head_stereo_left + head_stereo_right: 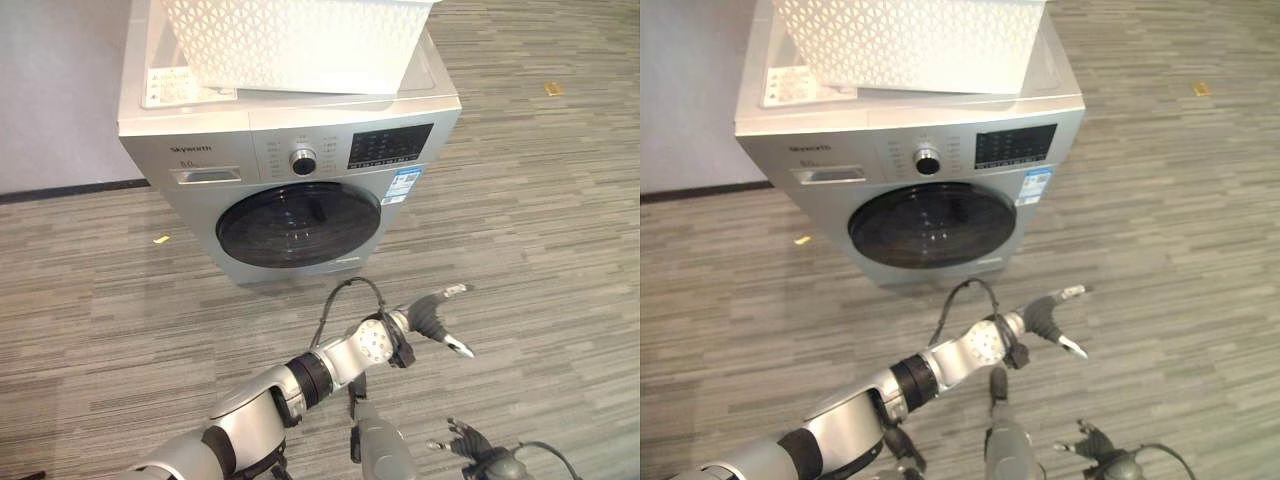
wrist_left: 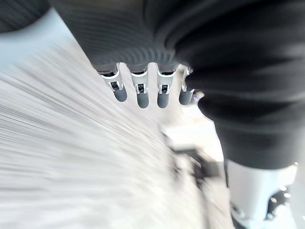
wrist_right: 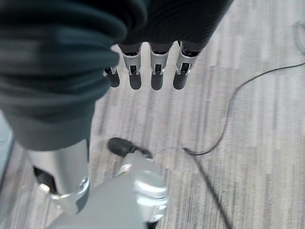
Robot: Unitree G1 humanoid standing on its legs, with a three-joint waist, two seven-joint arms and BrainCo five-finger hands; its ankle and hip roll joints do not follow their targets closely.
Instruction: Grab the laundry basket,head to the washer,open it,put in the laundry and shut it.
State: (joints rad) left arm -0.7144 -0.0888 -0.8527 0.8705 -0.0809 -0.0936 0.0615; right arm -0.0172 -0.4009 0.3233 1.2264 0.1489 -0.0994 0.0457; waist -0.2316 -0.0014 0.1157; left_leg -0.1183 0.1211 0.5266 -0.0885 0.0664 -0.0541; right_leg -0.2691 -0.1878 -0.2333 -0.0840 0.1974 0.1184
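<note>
- White laundry basket sits on top of the washer, toward its back edge.
- Washer door closed.
- Left hand before the washer, fingers straight, released, grasping nothing.
- Right hand low, fingers relaxed, empty.

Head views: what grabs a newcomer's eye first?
The silver washer in the middle of the floor, its round dark door shut, with the white lattice laundry basket sitting on top. In front of it, the left hand reaches forward with fingers open, holding nothing.
</note>
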